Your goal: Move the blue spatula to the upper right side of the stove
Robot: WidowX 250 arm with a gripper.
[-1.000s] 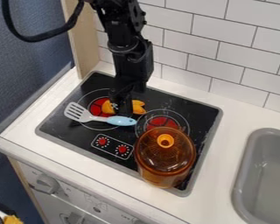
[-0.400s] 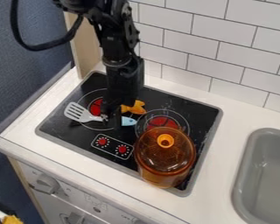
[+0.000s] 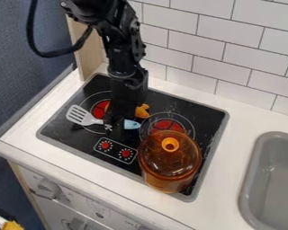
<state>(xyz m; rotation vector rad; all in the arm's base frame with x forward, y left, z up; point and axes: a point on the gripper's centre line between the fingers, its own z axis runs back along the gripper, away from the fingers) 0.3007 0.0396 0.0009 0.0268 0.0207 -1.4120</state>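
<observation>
Shifted since the earlier frame: one black gripper [image 3: 115, 127], moved slightly toward the front of the stove [image 3: 68, 129]; spatula unmoved. Gripper: over the middle of the spatula, hiding part of its handle; whether open or closed, cannot be told. One spatula [image 3: 80, 116], white slotted head, pale blue handle: lying on the left half of the stove, head to the left, handle end pointing right. One orange item [image 3: 141, 111]: just behind the handle, partly hidden by the gripper. One amber lidded pot [image 3: 169, 164], orange knob [image 3: 170, 144]: upright at the stove's front right, in front of the right burner [image 3: 167, 126]. One control panel [image 3: 115, 150]: in front of the spatula. One grey sink [image 3: 278, 179]: right of the stove, apart from it.
</observation>
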